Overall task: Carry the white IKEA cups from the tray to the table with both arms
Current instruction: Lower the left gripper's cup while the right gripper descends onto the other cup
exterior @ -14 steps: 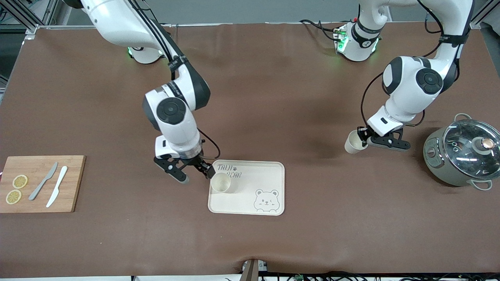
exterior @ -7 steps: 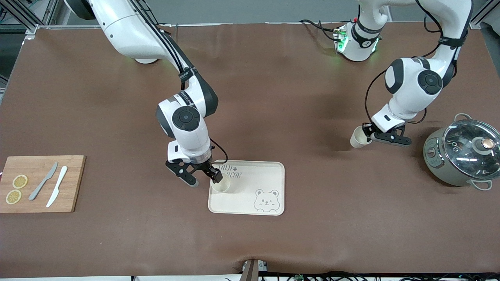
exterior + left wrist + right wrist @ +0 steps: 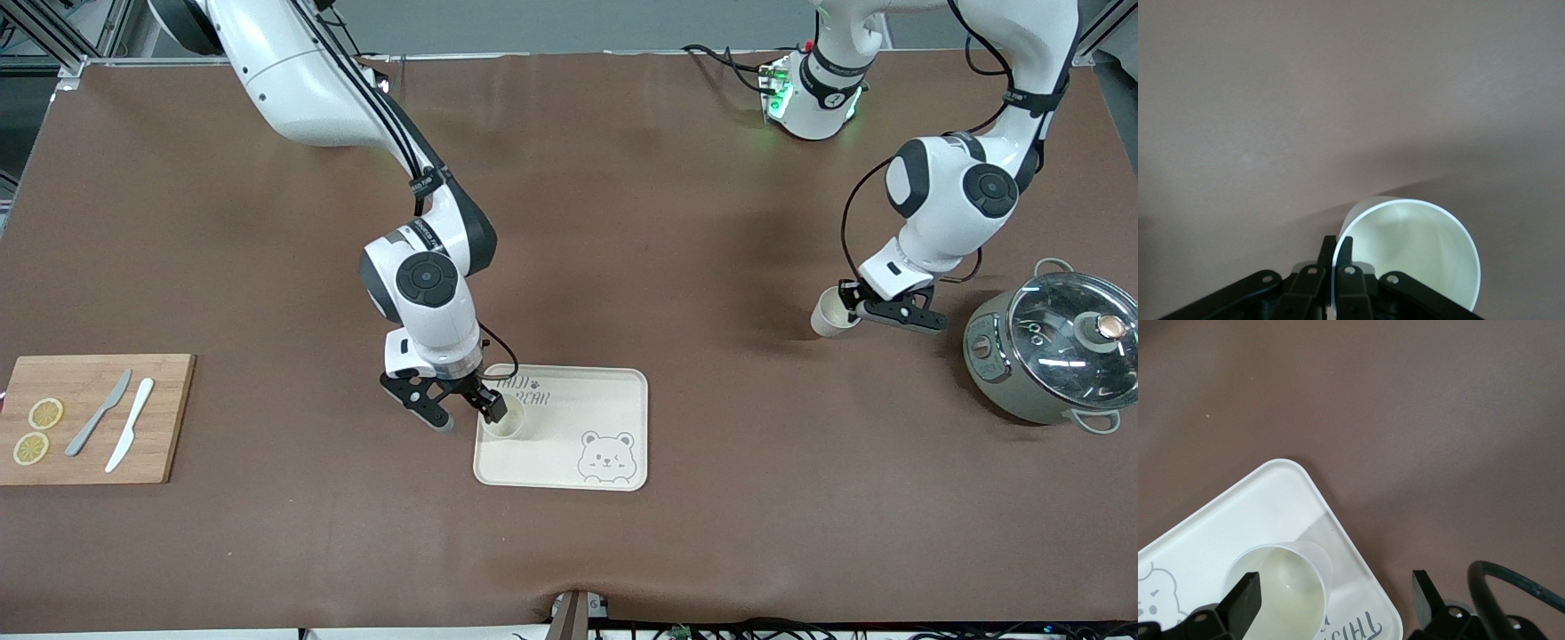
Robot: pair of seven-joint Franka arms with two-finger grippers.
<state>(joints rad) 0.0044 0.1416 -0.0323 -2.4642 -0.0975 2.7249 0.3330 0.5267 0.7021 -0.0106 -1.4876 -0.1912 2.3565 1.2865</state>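
One white cup [image 3: 505, 420] [image 3: 1281, 587] stands upright on the bear-printed tray [image 3: 587, 400] [image 3: 1238, 513], in the corner by the lettering. My right gripper [image 3: 469, 416] [image 3: 1336, 590] is open and low at that corner. One of its fingers is over the cup's mouth and the other is off the tray's edge. The second white cup [image 3: 831, 313] [image 3: 1418, 247] hangs tilted over bare table beside the pot. My left gripper [image 3: 855, 304] [image 3: 1336, 248] is shut on its rim, with one finger inside the cup and one outside.
A grey-green pot with a glass lid [image 3: 1053, 347] stands at the left arm's end of the table, close to the held cup. At the right arm's end is a wooden cutting board [image 3: 89, 453] with two knives [image 3: 116, 422] and lemon slices [image 3: 37, 431].
The right gripper has moved toward the tray and now has a finger over the cup. The left gripper has carried its cup a little toward the pot.
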